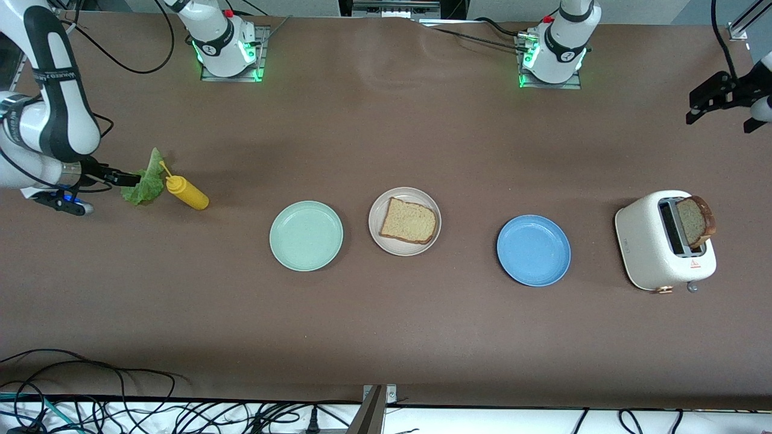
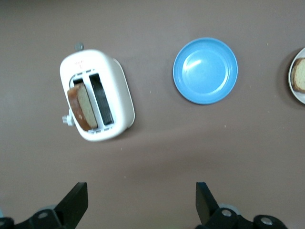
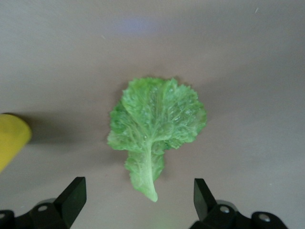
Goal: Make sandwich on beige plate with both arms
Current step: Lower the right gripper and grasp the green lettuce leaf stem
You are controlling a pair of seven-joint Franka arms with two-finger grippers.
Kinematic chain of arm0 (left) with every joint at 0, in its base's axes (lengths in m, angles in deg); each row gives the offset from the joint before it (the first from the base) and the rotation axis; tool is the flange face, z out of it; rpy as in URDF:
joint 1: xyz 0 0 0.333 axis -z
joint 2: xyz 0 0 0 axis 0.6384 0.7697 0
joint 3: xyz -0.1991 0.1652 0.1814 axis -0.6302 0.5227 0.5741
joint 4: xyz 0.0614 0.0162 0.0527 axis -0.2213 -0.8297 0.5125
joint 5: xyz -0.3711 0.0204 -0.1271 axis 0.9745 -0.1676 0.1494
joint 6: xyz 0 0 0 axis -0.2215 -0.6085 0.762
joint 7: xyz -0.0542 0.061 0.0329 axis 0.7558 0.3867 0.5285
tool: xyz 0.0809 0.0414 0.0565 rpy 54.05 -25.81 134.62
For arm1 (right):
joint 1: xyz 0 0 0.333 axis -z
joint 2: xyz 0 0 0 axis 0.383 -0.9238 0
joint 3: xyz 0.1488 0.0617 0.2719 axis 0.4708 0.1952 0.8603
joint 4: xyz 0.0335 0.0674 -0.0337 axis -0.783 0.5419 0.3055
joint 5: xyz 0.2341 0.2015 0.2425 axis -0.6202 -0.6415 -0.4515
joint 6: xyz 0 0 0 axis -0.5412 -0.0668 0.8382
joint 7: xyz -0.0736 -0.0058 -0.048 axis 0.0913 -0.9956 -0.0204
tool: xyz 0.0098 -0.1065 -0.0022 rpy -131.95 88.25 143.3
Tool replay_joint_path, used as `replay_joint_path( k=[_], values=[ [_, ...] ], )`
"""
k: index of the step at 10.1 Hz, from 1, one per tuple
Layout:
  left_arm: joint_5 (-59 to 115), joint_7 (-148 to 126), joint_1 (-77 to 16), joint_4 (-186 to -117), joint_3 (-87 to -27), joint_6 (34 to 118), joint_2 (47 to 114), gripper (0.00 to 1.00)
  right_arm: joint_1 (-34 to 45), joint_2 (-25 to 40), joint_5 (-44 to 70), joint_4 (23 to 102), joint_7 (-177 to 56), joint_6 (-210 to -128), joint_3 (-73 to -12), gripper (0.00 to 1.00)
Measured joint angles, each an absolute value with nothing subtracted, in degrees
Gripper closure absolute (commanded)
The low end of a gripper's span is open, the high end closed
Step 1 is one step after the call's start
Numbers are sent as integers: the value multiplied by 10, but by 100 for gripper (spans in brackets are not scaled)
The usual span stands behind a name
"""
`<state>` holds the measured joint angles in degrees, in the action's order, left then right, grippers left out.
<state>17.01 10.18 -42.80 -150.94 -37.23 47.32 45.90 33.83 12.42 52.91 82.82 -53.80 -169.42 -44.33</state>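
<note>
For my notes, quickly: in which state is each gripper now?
Left gripper: open, holding nothing, over bare table near the toaster.
Right gripper: open, holding nothing, over the lettuce leaf.

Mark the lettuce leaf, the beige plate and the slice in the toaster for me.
lettuce leaf [image 3: 157, 119], right wrist view, middle of the blade.
beige plate [image 1: 379, 208], front view, bare rim.
slice in the toaster [image 1: 693, 222], front view, cut face.

Mustard bottle [image 3: 12, 140] cut off edgewise

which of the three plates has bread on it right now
The beige plate, the middle one of the row, holds a bread slice. The mint green plate and the blue plate beside it hold nothing.
</note>
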Motion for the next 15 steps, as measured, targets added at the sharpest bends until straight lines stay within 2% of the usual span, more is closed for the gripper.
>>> replay_joint_path(
  k=[6, 7, 8, 9, 15],
  values=[
    [175, 101, -424, -1506, -383, 471, 467, 0, 346, 51, 534, 833, -539, -1736, -465, 0],
    [175, 101, -425, -1506, -381, 471, 469, 0, 347, 45, 534, 833, -539, -1740, -465, 35],
    [175, 102, -427, -1506, -378, 471, 470, 0, 347, 41, 534, 833, -539, -1741, -465, 76],
    [175, 102, -428, -1506, -375, 471, 471, 0, 346, 39, 535, 832, -542, -1742, -465, 100],
    [175, 102, -428, -1505, -373, 471, 472, 0, 346, 39, 536, 828, -549, -1742, -464, 100]
  ],
)
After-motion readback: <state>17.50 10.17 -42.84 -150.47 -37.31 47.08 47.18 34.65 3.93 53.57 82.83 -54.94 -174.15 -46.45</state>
